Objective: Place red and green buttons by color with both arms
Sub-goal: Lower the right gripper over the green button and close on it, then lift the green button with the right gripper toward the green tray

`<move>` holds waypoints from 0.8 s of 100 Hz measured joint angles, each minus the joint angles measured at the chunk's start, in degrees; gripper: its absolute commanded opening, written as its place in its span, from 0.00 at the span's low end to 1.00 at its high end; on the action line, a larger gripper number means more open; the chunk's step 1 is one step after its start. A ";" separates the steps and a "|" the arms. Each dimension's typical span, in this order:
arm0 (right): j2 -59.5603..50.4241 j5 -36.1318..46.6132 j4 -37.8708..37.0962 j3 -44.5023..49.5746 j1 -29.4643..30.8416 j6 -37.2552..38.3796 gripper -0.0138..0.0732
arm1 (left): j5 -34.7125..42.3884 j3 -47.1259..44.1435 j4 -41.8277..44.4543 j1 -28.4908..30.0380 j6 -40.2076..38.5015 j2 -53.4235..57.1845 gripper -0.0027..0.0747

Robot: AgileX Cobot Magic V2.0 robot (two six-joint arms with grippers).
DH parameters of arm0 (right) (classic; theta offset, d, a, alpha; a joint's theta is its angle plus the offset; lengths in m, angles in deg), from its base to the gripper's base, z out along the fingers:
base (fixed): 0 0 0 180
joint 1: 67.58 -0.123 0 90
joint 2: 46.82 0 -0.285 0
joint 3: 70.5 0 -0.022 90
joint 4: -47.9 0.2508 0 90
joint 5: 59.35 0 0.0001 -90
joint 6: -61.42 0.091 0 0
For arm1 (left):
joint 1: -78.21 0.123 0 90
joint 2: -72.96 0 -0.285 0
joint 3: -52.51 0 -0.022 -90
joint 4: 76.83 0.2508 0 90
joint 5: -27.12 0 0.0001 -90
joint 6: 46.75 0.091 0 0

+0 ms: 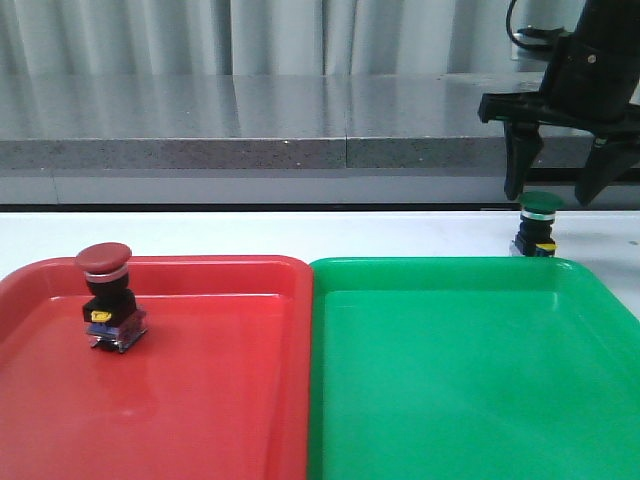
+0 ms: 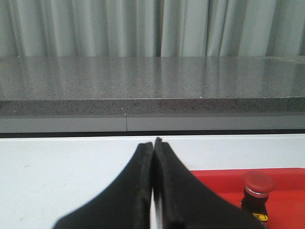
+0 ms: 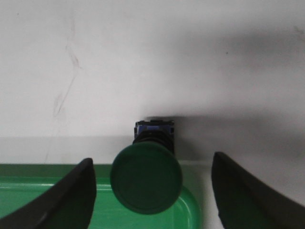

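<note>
right claw (image 1: 558,192) spread wide above the green button (image 1: 541,203) on the desk (image 1: 300,232), lined up to grasp it; left claw (image 2: 153,145) pressed together, idle.

light: bright, even | glare: red tray (image 1: 200,400) sheen | blur: green button (image 3: 146,178) soft | shadow: right of it

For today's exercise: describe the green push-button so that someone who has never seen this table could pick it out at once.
Start at the big green tray on the right half of the white table. Just beyond its far right corner, on the bare tabletop, the green button stands upright beneath the open right gripper. Its green cap and its place outside any tray separate it from the red button, which stands inside the red tray.
</note>
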State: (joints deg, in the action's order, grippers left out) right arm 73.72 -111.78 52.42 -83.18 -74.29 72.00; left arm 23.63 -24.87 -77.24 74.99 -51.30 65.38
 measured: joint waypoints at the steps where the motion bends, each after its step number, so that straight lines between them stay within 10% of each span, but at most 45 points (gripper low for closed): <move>1: 0.21 0.00 -0.01 0.02 0.00 0.08 0.76 | 0.00 0.00 0.00 0.00 0.00 0.00 0.01; 50: 3.42 0.00 0.20 -0.38 0.00 -0.03 0.44 | 0.00 0.00 0.00 0.00 0.00 0.00 0.01; 80: 2.30 0.00 0.20 -0.38 0.00 -0.16 0.42 | 0.00 0.00 0.00 0.00 0.00 0.00 0.01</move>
State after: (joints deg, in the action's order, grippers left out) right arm 76.02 -111.78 52.62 -83.56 -74.29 71.84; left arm 23.63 -24.87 -77.24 74.99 -51.30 65.38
